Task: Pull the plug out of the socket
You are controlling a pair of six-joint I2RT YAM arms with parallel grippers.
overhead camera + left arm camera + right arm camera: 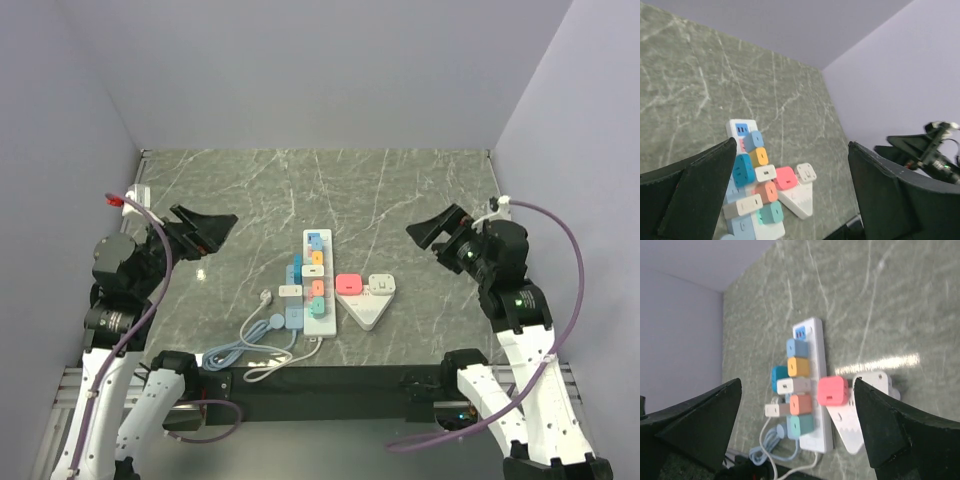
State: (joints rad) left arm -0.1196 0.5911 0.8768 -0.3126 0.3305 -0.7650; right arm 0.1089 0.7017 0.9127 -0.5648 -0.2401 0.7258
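The socket (325, 322) lies mid-way across the table (420, 190), toward its near edge. Its long axis runs near to far, with the cord (262, 368) end nearest. Coloured plugs (317, 288) sit along it. Pin the socket with one gripper and pull one plug straight up. Left gripper (212, 232) and right gripper (432, 232) hover spread and empty, well apart from it.

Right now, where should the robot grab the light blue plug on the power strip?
Probably from straight above: pinch the light blue plug by its two faces across the power strip. It stands up as a cube, and the yellow plug crowds one end.
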